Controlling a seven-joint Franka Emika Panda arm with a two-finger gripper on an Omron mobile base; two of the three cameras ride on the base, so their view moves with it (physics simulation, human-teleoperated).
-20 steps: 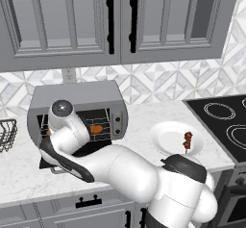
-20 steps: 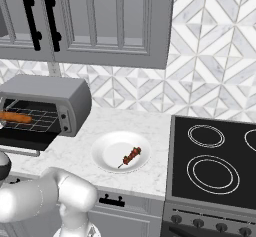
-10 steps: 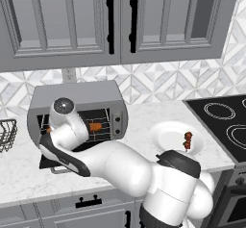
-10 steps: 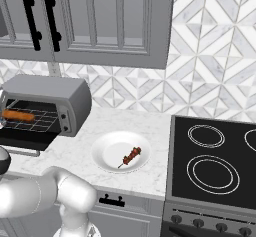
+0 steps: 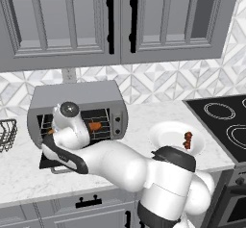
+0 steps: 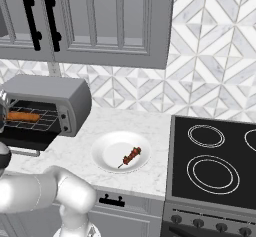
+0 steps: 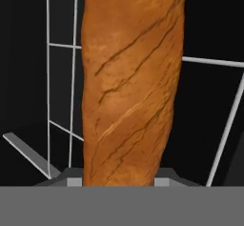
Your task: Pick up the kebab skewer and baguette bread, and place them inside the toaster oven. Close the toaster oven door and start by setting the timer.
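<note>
End effector (image 7: 119,182) sits inside the toaster oven (image 5: 79,102), jaws partly open and clamped on the baguette bread (image 7: 131,77) over the wire rack (image 7: 62,101). Kebab skewer (image 6: 131,156) lies on the white plate (image 6: 107,151) near the counter's front edge.

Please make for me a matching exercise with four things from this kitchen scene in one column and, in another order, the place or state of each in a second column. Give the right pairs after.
Things:
1. baguette bread
2. kebab skewer
3. toaster oven door
4. stove top

Places or states:
A. lies on the white plate on the counter
B. dropped open
C. to the right of the plate, nothing on its burners
D. on the wire rack inside the toaster oven

Pairs: 1-D, 2-A, 3-B, 4-C
</note>
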